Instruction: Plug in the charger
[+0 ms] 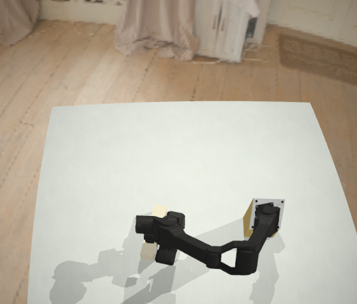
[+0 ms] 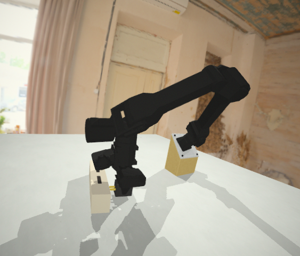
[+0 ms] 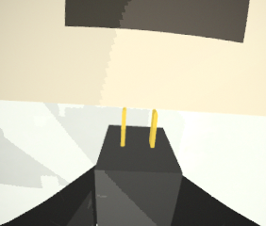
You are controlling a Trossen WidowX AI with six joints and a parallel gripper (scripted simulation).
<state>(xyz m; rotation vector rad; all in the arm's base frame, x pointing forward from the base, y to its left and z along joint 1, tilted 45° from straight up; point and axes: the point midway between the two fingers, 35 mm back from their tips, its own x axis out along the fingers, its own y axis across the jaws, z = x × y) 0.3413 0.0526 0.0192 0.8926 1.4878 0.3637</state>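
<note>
The cream power strip (image 1: pixel 147 251) (image 2: pixel 100 203) (image 3: pixel 34 66) stands on the table, with a dark rectangle (image 2: pixel 98 179) (image 3: pixel 157 19) on its top. The strip's outlets are not visible. My gripper (image 2: pixel 123 184) (image 3: pixel 133 171) is shut on the dark charger (image 2: pixel 121 192) (image 3: pixel 134 200), low beside the strip. Two yellow prongs (image 2: pixel 112 188) point from the charger toward the strip's side. The left prong (image 3: pixel 123 129) and right prong (image 3: pixel 153 129) show along their length in the wrist view, outside the strip. Whether their tips touch it, I cannot tell.
The arm's base is on a yellow block (image 1: pixel 248 219) (image 2: pixel 171 162) with a light plate on top, at the right of the pale table (image 1: pixel 178 140) (image 2: pixel 241 220). The arm hides the strip's middle in the top view. Arm shadows fall across the table.
</note>
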